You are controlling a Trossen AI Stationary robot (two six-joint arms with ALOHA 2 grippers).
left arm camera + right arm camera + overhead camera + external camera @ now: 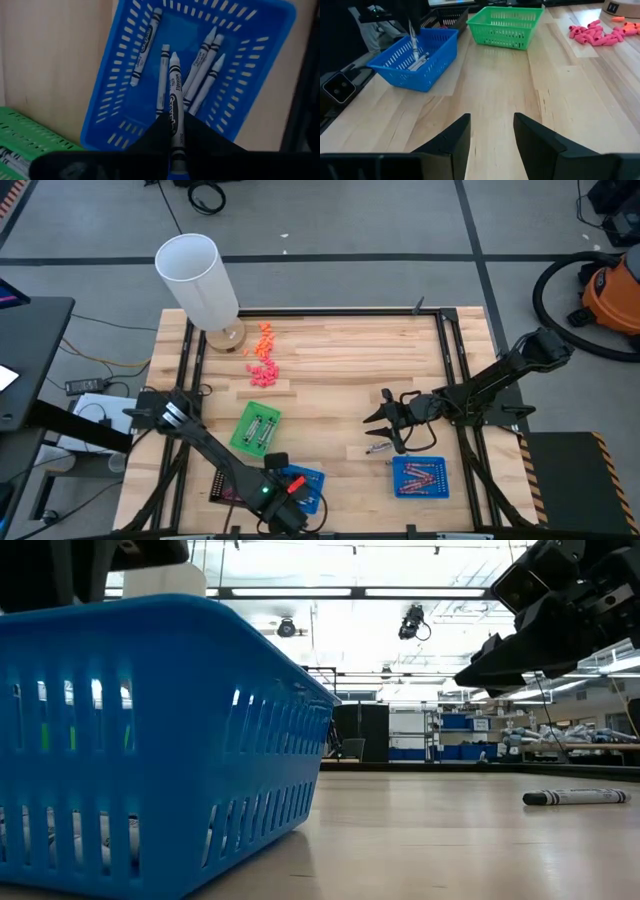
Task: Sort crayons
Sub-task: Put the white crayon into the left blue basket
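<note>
Crayon point(174, 107), silvery-grey, sits pinched between my left gripper's point(176, 150) fingers, which are nearly closed on it, tip hanging over the blue basket point(125, 107) at the tabletop's point(330, 360) 6 o'clock edge. I count five more grey crayons point(202, 75) lying inside that basket. Green basket point(256, 427) lies just beside it, toward 9 o'clock. Right gripper point(491, 140) hovers around 4 o'clock above bare wood, fingers partly open, holding nothing; one loose crayon point(577, 797) lies below it.

Grey floor point(350, 230) with dark lines around the counter point(340, 350). Orange shop vacuum point(612, 295) at one corner. Long ceiling lights point(300, 592); blue-stocked shelving point(440, 735) far back.
</note>
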